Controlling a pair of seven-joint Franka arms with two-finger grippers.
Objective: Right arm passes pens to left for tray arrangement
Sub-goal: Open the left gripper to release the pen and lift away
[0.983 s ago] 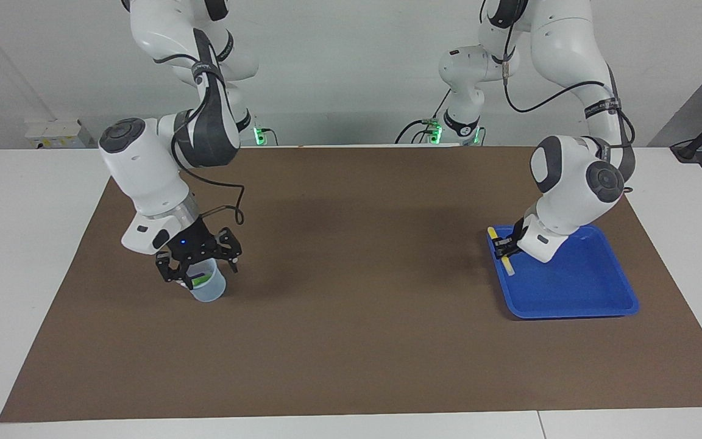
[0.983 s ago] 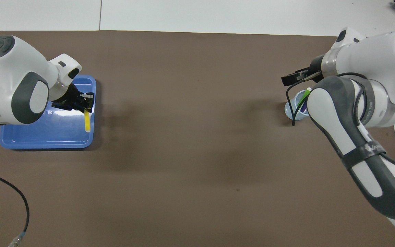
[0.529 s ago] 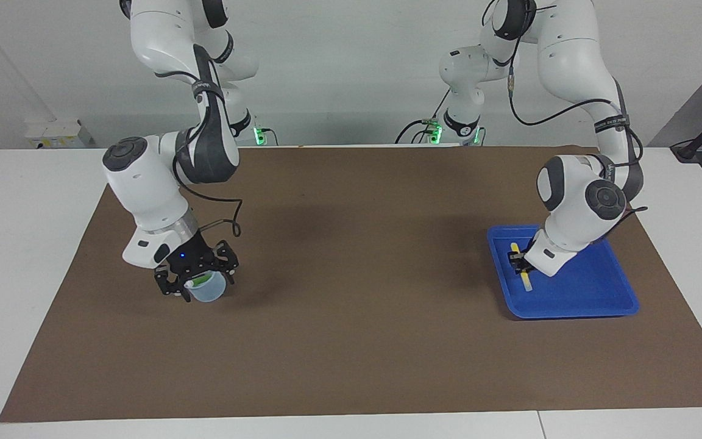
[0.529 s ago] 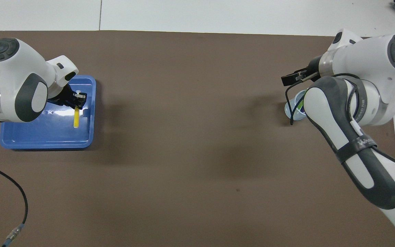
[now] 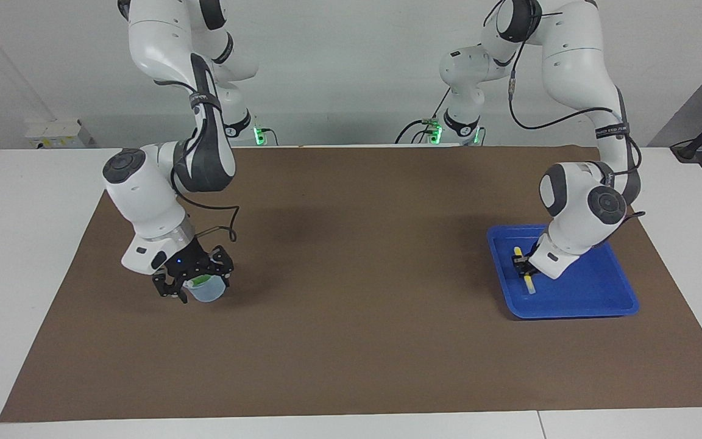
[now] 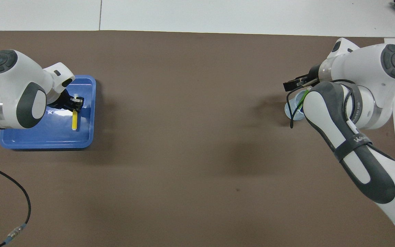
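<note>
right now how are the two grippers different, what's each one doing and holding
The left gripper is shut on the yellow pen, low inside the blue tray; the right gripper is open and holds nothing. The left gripper is at the left arm's end of the table; the right gripper is down at the translucent cup, where a green pen shows. Both are black two-finger grippers on white arms.
</note>
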